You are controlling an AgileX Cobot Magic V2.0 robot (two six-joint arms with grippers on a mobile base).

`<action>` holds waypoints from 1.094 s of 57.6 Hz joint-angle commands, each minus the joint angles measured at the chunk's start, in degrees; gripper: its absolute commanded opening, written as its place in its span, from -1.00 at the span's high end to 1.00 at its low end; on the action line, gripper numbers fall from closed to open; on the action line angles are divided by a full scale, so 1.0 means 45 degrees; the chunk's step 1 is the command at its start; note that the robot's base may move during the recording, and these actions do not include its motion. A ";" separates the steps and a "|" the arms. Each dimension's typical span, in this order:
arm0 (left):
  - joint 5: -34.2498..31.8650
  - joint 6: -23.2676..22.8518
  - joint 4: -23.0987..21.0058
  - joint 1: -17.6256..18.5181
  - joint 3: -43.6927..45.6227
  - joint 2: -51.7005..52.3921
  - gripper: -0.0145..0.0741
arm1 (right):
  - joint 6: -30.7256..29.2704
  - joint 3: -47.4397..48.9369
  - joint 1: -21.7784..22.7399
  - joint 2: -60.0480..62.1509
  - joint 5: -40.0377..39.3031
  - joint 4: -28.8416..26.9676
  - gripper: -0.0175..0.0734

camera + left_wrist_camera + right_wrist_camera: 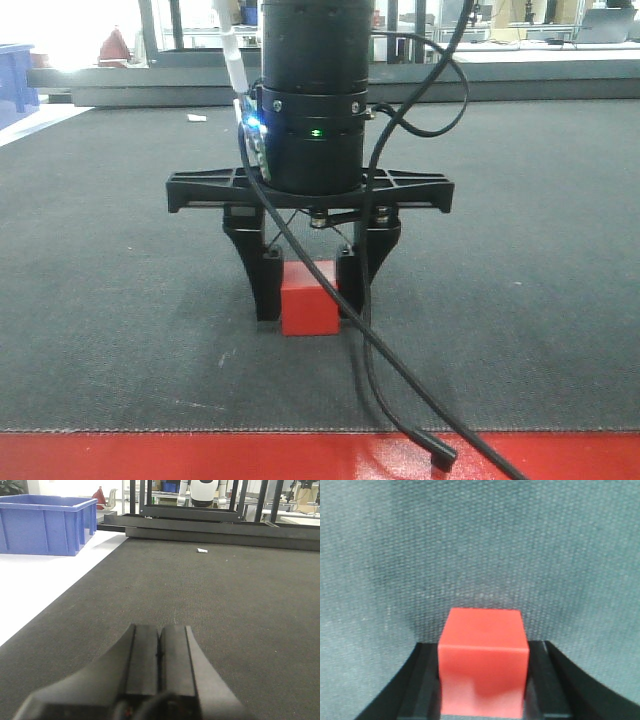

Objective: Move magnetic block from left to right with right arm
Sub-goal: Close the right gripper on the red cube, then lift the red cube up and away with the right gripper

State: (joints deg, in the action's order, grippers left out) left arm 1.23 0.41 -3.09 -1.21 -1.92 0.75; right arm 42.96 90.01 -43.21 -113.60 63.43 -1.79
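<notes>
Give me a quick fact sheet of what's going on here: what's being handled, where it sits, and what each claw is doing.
Object: red block, a plain cube
Where it sits: on the dark mat
Right gripper: pointing down, one finger on each side of the block, closed on it
Left gripper: shut, empty, raised over the mat
Lifted yet: apparently not; the block looks to rest on the mat
Also around: blue bin beside the mat; black cable hanging in front of the right gripper
</notes>
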 commanded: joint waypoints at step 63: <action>-0.0999 -0.0091 -0.0033 0.0084 -0.0085 0.0145 0.96 | -0.9377 -1.0066 0.6884 1.2150 -0.7620 -0.0692 -0.07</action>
State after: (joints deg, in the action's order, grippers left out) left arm 1.23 0.41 -3.09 -1.21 -1.92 0.75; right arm 6.01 46.34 -15.67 -63.91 37.52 -2.23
